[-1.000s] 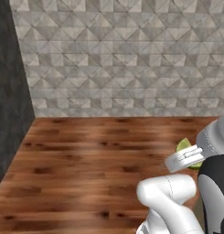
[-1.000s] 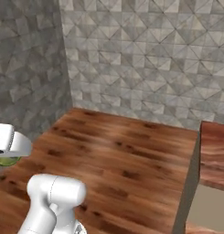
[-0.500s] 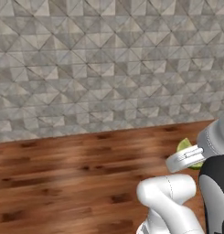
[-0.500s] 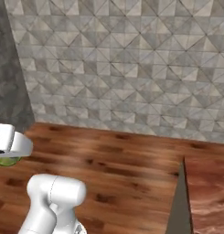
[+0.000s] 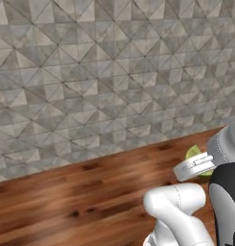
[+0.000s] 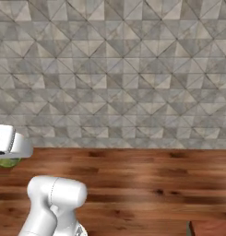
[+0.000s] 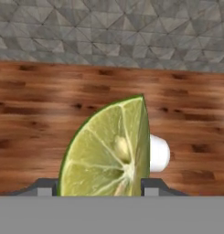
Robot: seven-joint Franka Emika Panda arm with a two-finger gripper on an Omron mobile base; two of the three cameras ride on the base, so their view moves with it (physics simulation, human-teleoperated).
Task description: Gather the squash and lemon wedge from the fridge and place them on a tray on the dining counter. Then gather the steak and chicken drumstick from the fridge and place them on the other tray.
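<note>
Yellow-green and pale on its cut face, the lemon wedge (image 7: 109, 148) sits clamped between the two dark finger tips of the gripper (image 7: 100, 185), standing upright with its pointed end up. In the left base view a sliver of the wedge (image 5: 193, 154) peeks out behind the white hand, held in the air above the reddish wood-grain floor (image 5: 66, 202). Behind runs a grey wall (image 6: 114, 69) of triangular stone tiles.
</note>
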